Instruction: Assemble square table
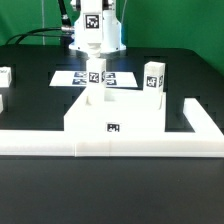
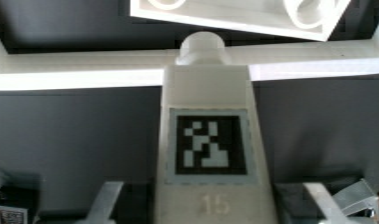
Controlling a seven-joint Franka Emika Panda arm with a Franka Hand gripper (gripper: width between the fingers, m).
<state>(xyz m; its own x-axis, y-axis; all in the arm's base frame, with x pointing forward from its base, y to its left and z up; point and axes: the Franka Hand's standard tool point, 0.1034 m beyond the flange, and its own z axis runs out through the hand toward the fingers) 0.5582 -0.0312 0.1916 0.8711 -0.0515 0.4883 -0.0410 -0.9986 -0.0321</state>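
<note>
The square table top (image 1: 125, 112), a flat white panel with a small tag on its front edge, lies against the white rail. My gripper (image 1: 96, 70) is shut on a white tagged leg (image 1: 96, 86) and holds it tilted over the panel's back corner, on the exterior view's left. The leg's lower end is well above the panel's surface. In the wrist view the leg (image 2: 209, 130) runs away from the camera between the fingers (image 2: 111, 200), its rounded tip over a white edge. A second leg (image 1: 153, 77) stands upright in the panel's corner on the exterior view's right. One more leg lies at the far left.
The long low L-shaped rail (image 1: 190, 142) runs along the front and turns back on the exterior view's right. The marker board (image 1: 70, 78) lies flat behind the panel under the arm. A white part with round holes (image 2: 230, 15) shows in the wrist view.
</note>
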